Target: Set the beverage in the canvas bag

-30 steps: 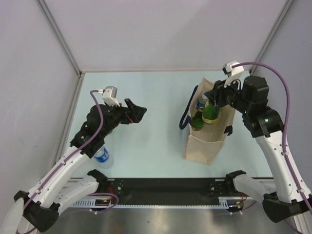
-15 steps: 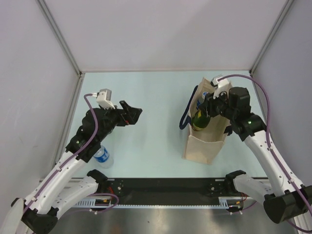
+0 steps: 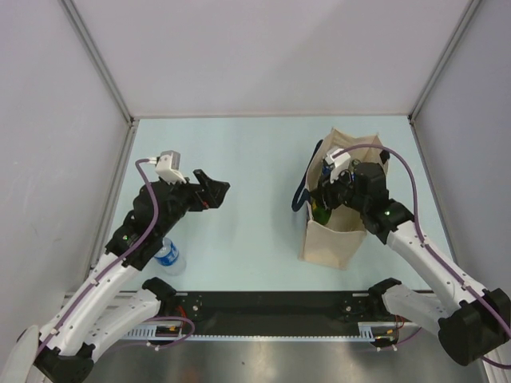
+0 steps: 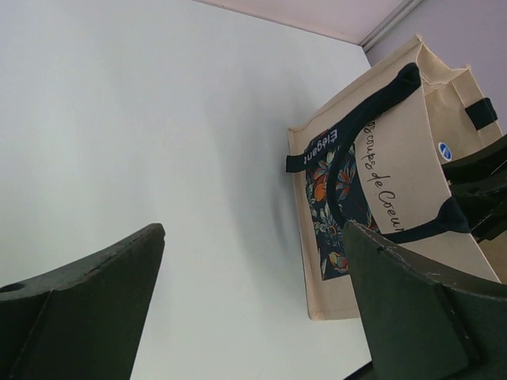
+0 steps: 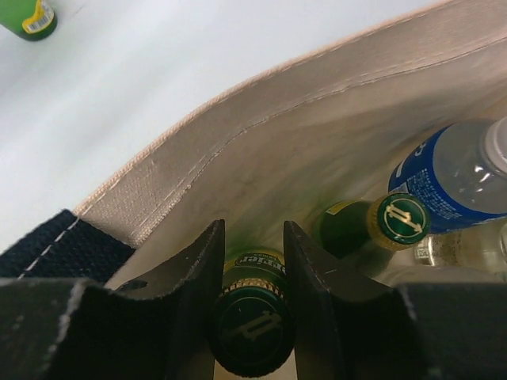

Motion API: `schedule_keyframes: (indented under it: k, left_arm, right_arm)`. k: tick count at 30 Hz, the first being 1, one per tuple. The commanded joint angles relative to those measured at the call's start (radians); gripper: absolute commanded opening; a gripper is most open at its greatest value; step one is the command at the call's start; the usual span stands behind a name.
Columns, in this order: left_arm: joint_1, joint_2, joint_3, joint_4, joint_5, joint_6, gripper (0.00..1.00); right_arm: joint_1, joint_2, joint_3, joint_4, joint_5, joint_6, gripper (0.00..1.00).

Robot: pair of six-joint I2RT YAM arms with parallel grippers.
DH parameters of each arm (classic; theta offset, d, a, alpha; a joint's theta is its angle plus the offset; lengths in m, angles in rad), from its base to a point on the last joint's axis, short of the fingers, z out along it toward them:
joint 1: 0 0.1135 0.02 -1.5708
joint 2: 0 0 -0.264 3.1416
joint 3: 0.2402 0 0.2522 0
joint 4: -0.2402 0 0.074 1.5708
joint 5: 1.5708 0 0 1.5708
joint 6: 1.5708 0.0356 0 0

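The beige canvas bag with navy handles stands upright at the right of the table. My right gripper reaches down into its mouth. In the right wrist view that gripper is shut on the neck of a green glass beverage bottle, which hangs inside the bag's inner wall. Beside it in the bag are another green bottle, a blue-labelled water bottle and a clear bottle. My left gripper hovers open left of centre, empty, facing the bag.
A small water bottle stands by the left arm near the front edge. A green bottle shows on the table outside the bag in the right wrist view. Grey walls close in the table on the left, back and right.
My right gripper has come down and toward the left with the green bottle, from above the bag's opening into the bag. The left arm has drawn back slightly.
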Motion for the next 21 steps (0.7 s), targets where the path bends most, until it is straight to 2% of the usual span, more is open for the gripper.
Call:
schedule_keyframes:
  k: [1,7,21]
  left_arm:
    - [0.009,-0.019,-0.011,0.014,-0.018,-0.011,1.0]
    - [0.01,-0.023,-0.02,0.012,-0.02,-0.014,1.0]
    - [0.018,0.0,-0.002,0.009,-0.017,0.0,1.0]
  right_arm:
    - [0.016,-0.035,-0.021,0.282,-0.037,-0.044,0.0]
    - [0.019,-0.035,-0.096,0.353,-0.077,-0.088,0.03]
    - [0.005,-0.068,-0.2,0.302,-0.107,-0.162,0.47]
